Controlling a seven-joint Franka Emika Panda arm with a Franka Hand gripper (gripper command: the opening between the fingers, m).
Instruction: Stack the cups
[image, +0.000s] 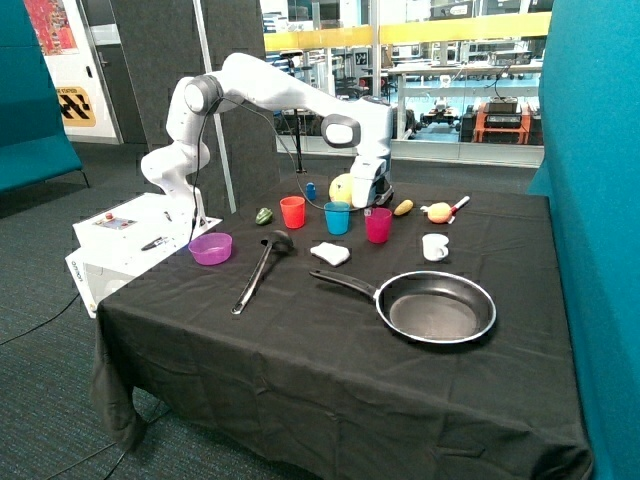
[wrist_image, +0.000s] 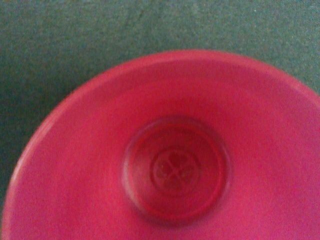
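Three cups stand upright in a row on the black tablecloth: a red cup (image: 292, 212), a blue cup (image: 337, 217) and a magenta-pink cup (image: 378, 225), each apart from the others. My gripper (image: 374, 203) hangs right over the magenta-pink cup, down at its rim. The wrist view looks straight into that cup (wrist_image: 175, 170), with its round bottom in the middle and black cloth beyond the rim. No cup is inside another.
A purple bowl (image: 210, 248), a black ladle (image: 260, 270) and a white cloth (image: 330, 253) lie in front of the cups. A frying pan (image: 440, 306) and a white mug (image: 434, 246) sit nearer the teal wall. Toy fruit (image: 342, 187) lies behind the cups.
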